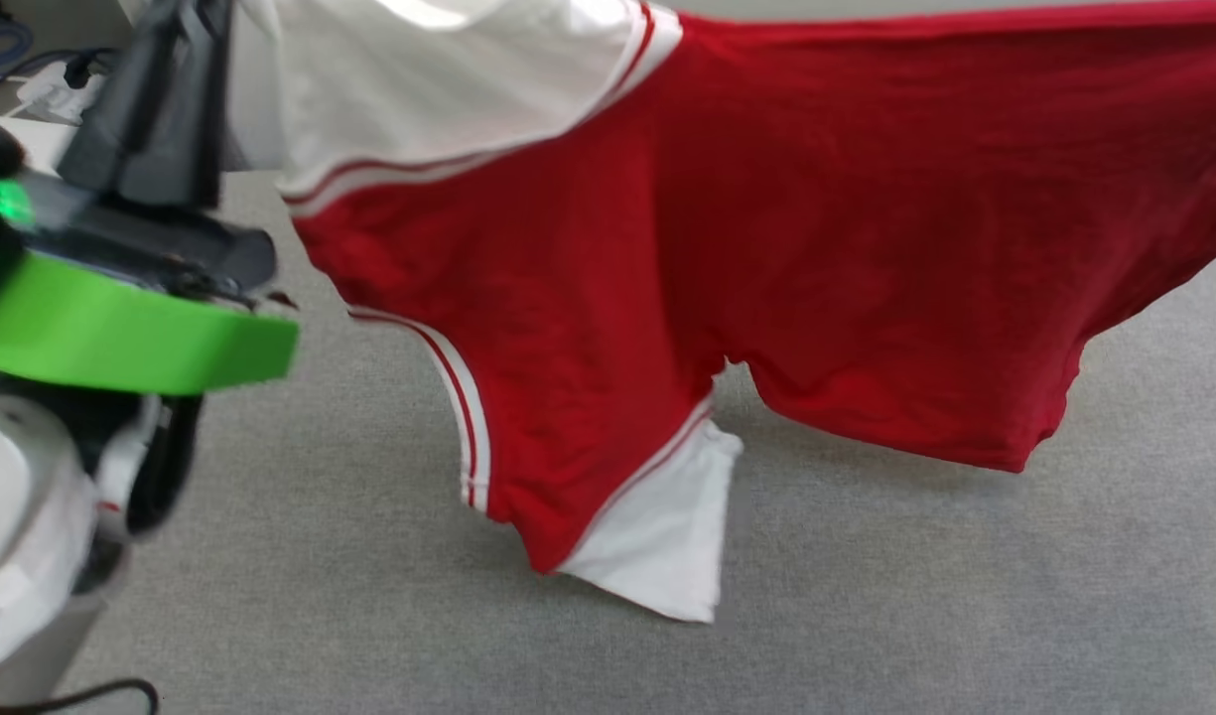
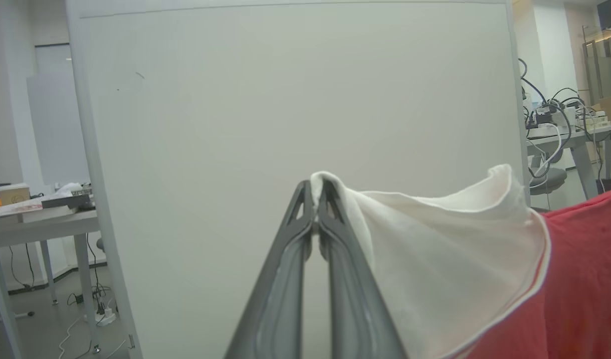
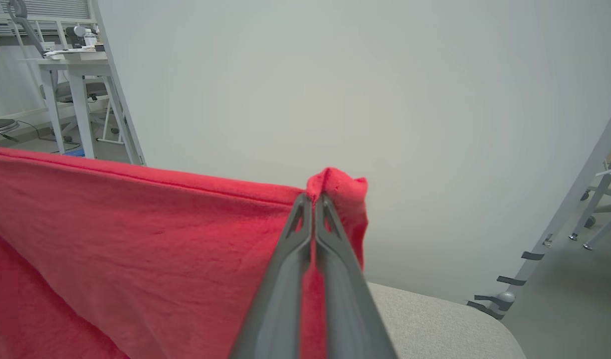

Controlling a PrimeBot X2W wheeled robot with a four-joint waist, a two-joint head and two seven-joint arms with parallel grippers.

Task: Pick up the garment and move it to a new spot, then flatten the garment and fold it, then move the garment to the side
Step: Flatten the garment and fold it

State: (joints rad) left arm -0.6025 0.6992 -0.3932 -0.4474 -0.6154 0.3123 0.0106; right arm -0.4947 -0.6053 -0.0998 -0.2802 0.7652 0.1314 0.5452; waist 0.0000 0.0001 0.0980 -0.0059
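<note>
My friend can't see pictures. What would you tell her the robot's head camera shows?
A red garment with white sleeves hangs stretched out in the air above a grey surface, one sleeve dangling lowest. At the left, the left gripper, beyond a bright green band, points its dark jaws up beside the other sleeve.

Head view's top and right edges cut off the garment [image 1: 766, 228].
</note>
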